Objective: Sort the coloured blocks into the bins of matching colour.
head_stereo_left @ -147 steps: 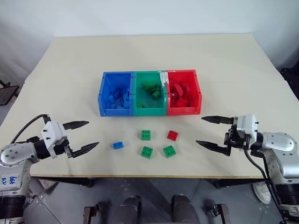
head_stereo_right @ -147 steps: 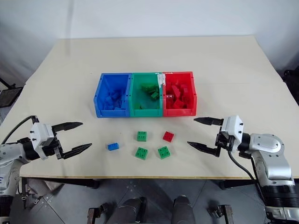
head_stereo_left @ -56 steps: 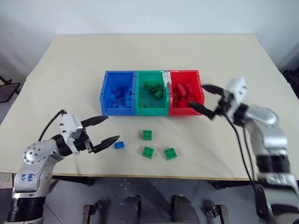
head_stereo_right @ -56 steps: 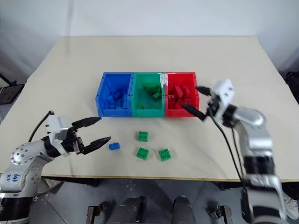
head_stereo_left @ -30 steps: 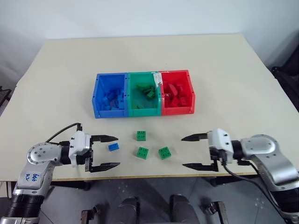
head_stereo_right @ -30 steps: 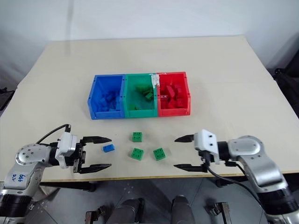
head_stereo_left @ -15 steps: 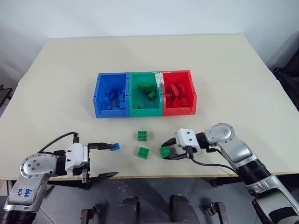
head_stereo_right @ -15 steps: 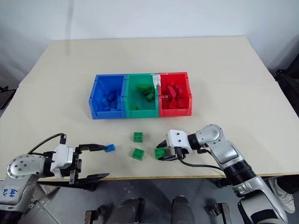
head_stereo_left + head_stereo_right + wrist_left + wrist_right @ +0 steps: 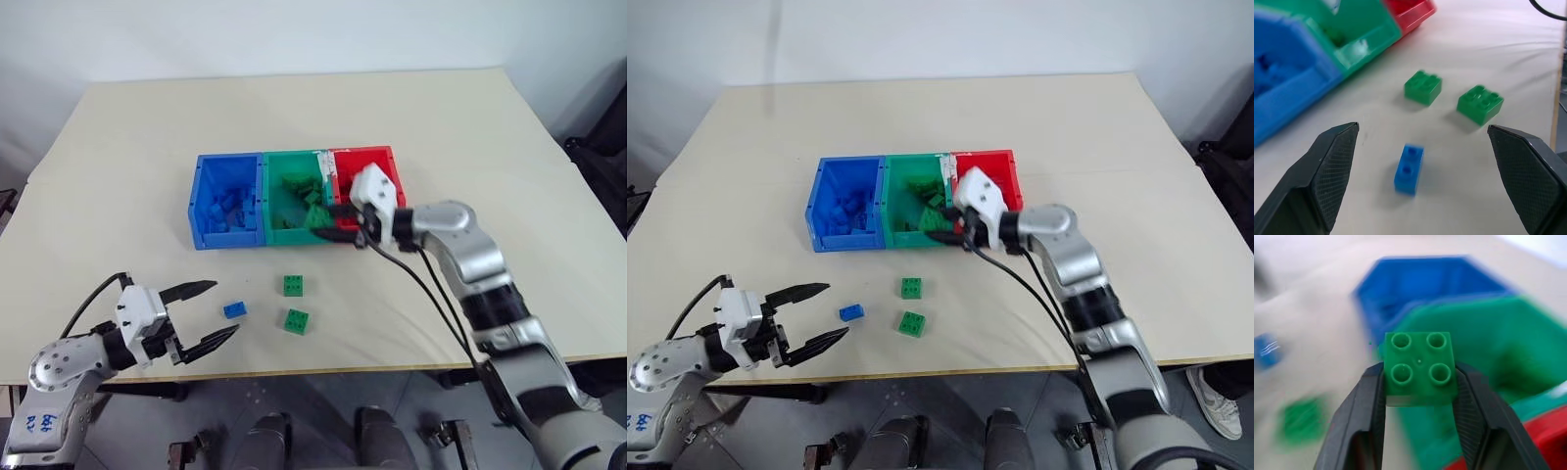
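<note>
Over the green bin [image 9: 294, 201], at 12 o'clock from the loose blocks, we see the right gripper [image 9: 1420, 382] clamped on 1 green block [image 9: 1420, 366], studs up. Blue bin [image 9: 227, 201] sits at its 9 o'clock, red bin [image 9: 382, 171] at 3 o'clock. On the table [image 9: 470, 127] we count 2 green blocks [image 9: 293, 285] [image 9: 297, 320] and 1 blue block [image 9: 234, 309]. Left gripper [image 9: 196, 313] is spread wide, empty, at 9 o'clock of the blue block.
</note>
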### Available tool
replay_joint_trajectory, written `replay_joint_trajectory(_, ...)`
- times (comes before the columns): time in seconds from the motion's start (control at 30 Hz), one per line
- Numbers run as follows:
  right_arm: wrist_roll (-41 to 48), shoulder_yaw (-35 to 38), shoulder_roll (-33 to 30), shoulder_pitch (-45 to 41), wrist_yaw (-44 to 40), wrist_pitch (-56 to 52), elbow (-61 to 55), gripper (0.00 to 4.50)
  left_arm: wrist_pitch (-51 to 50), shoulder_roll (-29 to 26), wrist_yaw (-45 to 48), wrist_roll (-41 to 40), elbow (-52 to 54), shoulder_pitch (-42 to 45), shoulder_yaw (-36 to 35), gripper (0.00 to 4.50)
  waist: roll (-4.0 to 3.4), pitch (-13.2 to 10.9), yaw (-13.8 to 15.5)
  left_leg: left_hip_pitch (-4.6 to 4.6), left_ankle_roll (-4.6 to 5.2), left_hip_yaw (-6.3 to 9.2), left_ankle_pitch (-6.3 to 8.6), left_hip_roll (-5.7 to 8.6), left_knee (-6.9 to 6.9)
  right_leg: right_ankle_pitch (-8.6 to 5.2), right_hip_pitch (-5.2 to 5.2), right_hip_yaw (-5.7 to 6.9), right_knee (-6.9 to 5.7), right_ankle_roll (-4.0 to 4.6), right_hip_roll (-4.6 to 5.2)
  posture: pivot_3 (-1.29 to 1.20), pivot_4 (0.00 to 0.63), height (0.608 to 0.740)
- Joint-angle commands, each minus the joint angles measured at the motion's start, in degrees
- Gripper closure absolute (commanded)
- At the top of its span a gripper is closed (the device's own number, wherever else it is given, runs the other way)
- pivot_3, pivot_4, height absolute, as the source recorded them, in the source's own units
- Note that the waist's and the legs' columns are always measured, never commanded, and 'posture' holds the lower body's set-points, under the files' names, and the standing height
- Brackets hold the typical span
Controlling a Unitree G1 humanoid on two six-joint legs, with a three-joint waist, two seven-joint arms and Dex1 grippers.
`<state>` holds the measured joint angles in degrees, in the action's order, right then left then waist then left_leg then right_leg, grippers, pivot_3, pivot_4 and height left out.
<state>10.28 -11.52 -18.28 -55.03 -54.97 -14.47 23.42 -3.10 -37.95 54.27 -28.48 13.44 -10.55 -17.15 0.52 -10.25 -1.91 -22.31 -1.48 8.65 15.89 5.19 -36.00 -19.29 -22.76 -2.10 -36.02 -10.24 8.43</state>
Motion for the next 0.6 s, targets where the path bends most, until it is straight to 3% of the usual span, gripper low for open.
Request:
replay_joint_trajectory(0.03,-2.9,0.5,3.3,-5.8,3.9,5.1,9.3,3.03,1.1,0.4,-0.9,-0.6,0.1,-1.1,-3.0,0.0,0.0,0.0,0.0,0.0,-0.01,0.0,0.0,0.0,0.01,0.0,0.0,0.02,0.0,0.02,-0.01,0.0,0.15,0.74)
replay_joint_trajectory(0.1,-5.3,0.6,4.4,-8.4,7.2,7.8,14.8,3.03,1.5,0.5,-1.3,-0.3,-0.1,-1.4,-3.7,0.0,0.0,0.0,0.1,0.0,-0.01,0.03,0.0,0.01,0.02,0.02,-0.01,0.04,-0.01,0.04,0.0,0.0,0.15,0.74)
replay_joint_trajectory(0.2,-6.0,1.6,5.0,-10.2,8.2,10.7,18.7,1.98,1.7,1.0,-1.8,-0.2,0.4,-1.9,-3.9,0.0,0.0,0.0,0.2,0.0,0.02,0.05,0.01,0.05,-0.01,0.06,0.0,0.06,-0.04,0.11,0.01,0.0,0.15,0.74)
replay_joint_trajectory(0.4,-2.2,4.1,2.5,-6.6,0.1,13.8,12.1,0.03,1.8,1.3,-1.8,0.1,0.0,-1.0,-3.4,0.0,-0.01,0.0,-0.1,-0.03,0.01,0.01,0.02,0.0,0.04,0.06,-0.07,0.12,-0.03,0.11,0.0,0.0,0.15,0.74)
replay_joint_trajectory(0.6,3.1,6.2,-6.1,7.1,-12.5,21.8,-1.5,0.03,1.2,-2.3,1.0,0.2,-5.1,2.9,-4.4,0.0,0.01,0.0,0.3,-0.05,0.0,0.07,0.05,0.02,0.0,0.06,0.01,0.31,0.01,0.11,-0.02,0.0,0.15,0.74)
